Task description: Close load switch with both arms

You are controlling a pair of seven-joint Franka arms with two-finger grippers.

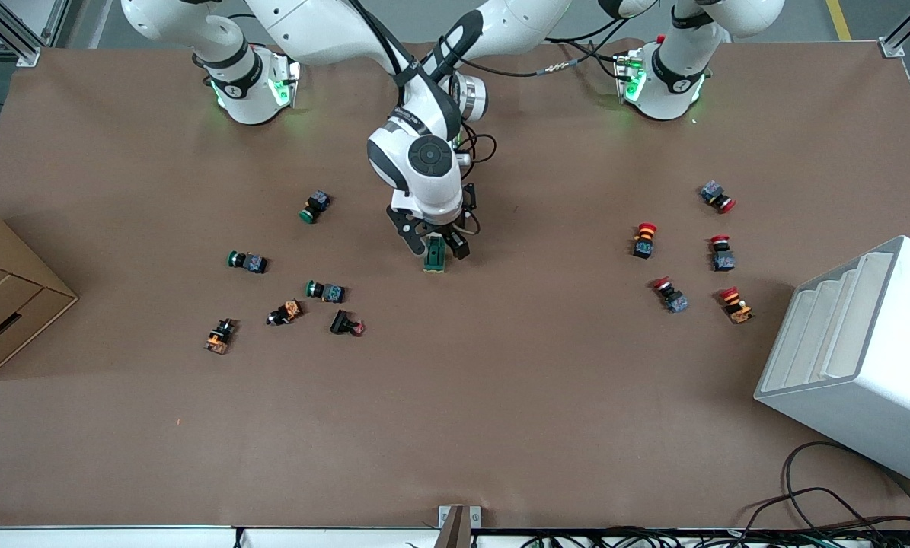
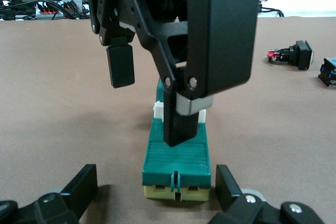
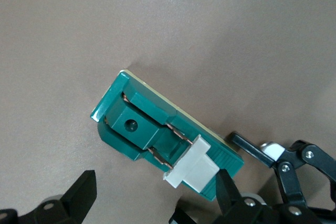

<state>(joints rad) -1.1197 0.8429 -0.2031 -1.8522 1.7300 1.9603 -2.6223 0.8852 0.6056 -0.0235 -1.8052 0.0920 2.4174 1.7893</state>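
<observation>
The load switch (image 1: 434, 256) is lying flat on the table (image 1: 500, 396), just above the centre of the front view, directly under the two arms' wrists. Its white lever (image 3: 191, 167) is sitting near the end closer to the arm bases.

The right gripper (image 2: 149, 114) is standing over the switch with its jaws spread wide. One fingertip (image 2: 180, 127) is pressing down at the lever, while the other is hanging clear of the switch.

The left gripper (image 2: 157, 182) is sitting low at the switch's base-side end, jaws open, with a finger (image 2: 84, 184) on either side of the body and not clamping it.

Green-capped push-buttons (image 1: 316, 206) are lying toward the right arm's end and red-capped push-buttons (image 1: 644, 240) toward the left arm's end
</observation>
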